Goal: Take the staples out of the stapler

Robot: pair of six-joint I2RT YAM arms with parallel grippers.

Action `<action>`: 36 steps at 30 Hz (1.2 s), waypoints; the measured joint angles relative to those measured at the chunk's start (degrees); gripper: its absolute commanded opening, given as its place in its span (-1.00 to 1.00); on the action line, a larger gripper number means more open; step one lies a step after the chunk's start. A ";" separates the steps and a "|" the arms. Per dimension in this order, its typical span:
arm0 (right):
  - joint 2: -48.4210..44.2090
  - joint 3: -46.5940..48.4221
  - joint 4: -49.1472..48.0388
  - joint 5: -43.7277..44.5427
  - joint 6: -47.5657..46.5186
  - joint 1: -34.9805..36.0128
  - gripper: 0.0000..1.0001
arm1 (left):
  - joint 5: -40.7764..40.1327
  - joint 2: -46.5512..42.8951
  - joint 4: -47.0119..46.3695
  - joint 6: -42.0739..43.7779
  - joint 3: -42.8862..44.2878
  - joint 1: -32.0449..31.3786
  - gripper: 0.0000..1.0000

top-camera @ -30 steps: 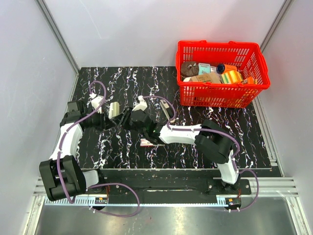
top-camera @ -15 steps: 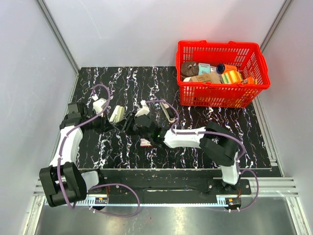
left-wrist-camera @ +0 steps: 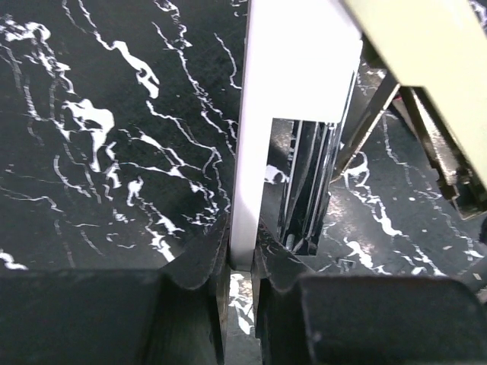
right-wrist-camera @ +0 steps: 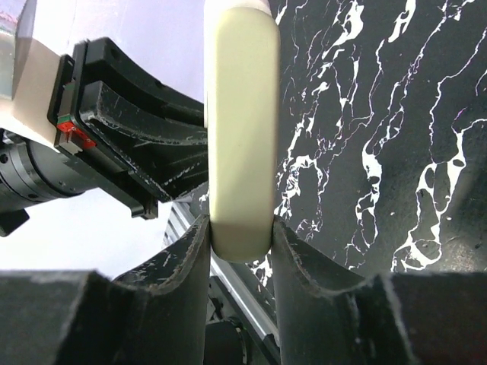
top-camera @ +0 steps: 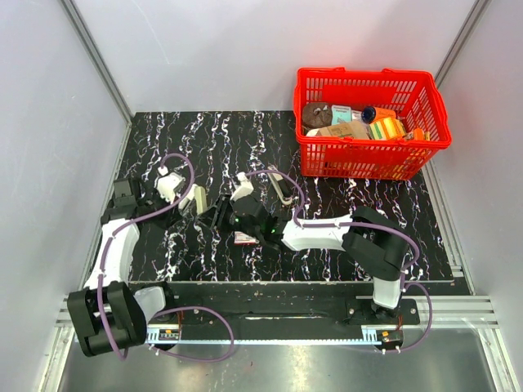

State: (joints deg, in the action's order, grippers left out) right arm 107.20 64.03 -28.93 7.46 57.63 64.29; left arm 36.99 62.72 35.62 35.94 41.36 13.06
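1. L gripper (left-wrist-camera: 242, 262): jaws closed down to a sliver, pinching a thin white strip (left-wrist-camera: 245, 152) of the stapler (top-camera: 198, 199) edge-on.
2. R gripper (right-wrist-camera: 242, 228): jaws partly apart, clamped on both sides of the stapler's cream top cover (right-wrist-camera: 243, 114).
3. Stapler sits betw. the two grippers, well left of the red basket (top-camera: 372, 143) and nearer the arm bases than the basket is. I can't tell if it touches the black marbled table (top-camera: 212, 139).
4. L wrist view: cream cover is angled away from the white strip, w/ dark metal innards showing betw. them. I can't make out staples.
5. Small red-and-white thing (top-camera: 243, 238) lies on the table left of the basket, nearer the bases than the stapler; can't ID it.
6. Basket holds mixed packs.
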 measured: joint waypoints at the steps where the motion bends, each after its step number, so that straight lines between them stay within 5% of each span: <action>1: 0.00 0.00 0.02 -0.66 -0.90 0.00 -1.00 | -0.52 -0.63 -0.70 0.59 -0.42 -0.15 -1.00; 16: -2.01 -4.31 4.96 -5.79 -14.69 0.11 -1.00 | -16.92 -6.38 -14.56 16.13 -10.51 -12.57 -1.00; 36: -2.01 -4.85 8.68 -6.69 -18.91 -0.28 -1.00 | -32.52 -5.38 -39.45 27.71 -21.27 -21.11 -1.00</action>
State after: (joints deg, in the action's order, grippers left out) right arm 105.19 59.18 -20.25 0.78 38.72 64.01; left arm 4.47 57.34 -3.84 63.66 20.10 -8.05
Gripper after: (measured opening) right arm 0.392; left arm 0.169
